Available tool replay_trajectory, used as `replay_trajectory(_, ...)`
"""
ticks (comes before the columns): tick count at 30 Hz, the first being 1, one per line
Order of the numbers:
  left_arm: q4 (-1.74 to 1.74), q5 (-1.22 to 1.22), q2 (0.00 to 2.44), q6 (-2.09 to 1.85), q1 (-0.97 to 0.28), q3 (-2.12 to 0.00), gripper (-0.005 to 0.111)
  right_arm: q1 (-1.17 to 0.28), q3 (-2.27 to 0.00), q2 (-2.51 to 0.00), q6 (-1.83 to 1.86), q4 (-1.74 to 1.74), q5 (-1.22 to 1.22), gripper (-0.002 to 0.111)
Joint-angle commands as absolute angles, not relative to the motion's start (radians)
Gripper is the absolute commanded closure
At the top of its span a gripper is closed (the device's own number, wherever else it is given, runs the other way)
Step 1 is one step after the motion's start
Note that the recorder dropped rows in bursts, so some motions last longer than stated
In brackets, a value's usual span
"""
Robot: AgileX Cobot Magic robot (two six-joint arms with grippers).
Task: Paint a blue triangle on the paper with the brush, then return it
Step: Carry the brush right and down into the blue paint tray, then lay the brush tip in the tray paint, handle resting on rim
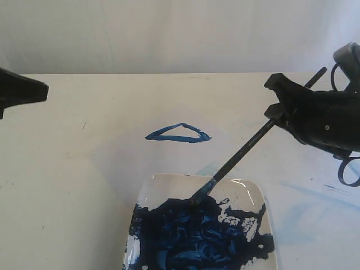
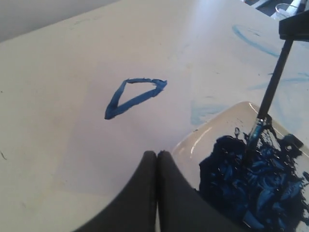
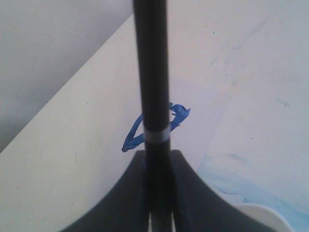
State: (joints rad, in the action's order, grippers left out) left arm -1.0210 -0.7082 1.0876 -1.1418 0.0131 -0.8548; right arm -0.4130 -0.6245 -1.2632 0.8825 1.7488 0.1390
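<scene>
My right gripper clamps the brush, which slants down with its bristles in the paint on the plate. The triangle lies on the paper just beyond the plate. My left gripper hangs well left of the plate, jaws pressed together and empty.

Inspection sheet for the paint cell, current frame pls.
Surface: cream table, pale blue smears beside the plate.
Job's things: paper flat, blue triangle painted on it; brush tilted, bristles in the paint on the plate.
Clutter: nothing seen.
Grippers: right gripper fingers shut on the brush handle; left gripper fingers together, empty.
Cables: black cable loop at the right arm.
Surroundings: plain white wall.
</scene>
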Motion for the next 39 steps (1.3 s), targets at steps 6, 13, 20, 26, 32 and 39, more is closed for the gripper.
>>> replay_trajectory(6,-1.034,-0.723,1.035,-1.139,0.015,-0.779,0.107,-0.408,-0.615,-1.258,0.78,1.744,0.163,0.108)
replay_trajectory(13,-1.041,-0.727,1.035,-1.139,0.015,-0.779,0.107,-0.408,-0.615,-1.331,0.739,1.744,0.257,0.108)
replay_trajectory(20,-1.041,-0.727,1.035,-1.139,0.015,-0.779,0.107,-0.408,-0.615,-1.431,0.698,1.744,0.259,0.108)
replay_trajectory(26,-1.043,-0.725,1.035,-1.139,0.015,-0.779,0.107,-0.406,-0.615,-1.493,0.62,1.744,0.288,0.108)
replay_trajectory(32,-1.053,-0.725,1.035,-1.139,0.015,-0.779,0.107,-0.357,-0.615,-1.507,0.621,1.744,0.35,0.108)
replay_trajectory(39,-1.061,-0.729,1.035,-1.139,0.007,-0.779,0.107,-0.337,-0.615,-1.507,0.625,1.744,0.355,0.108)
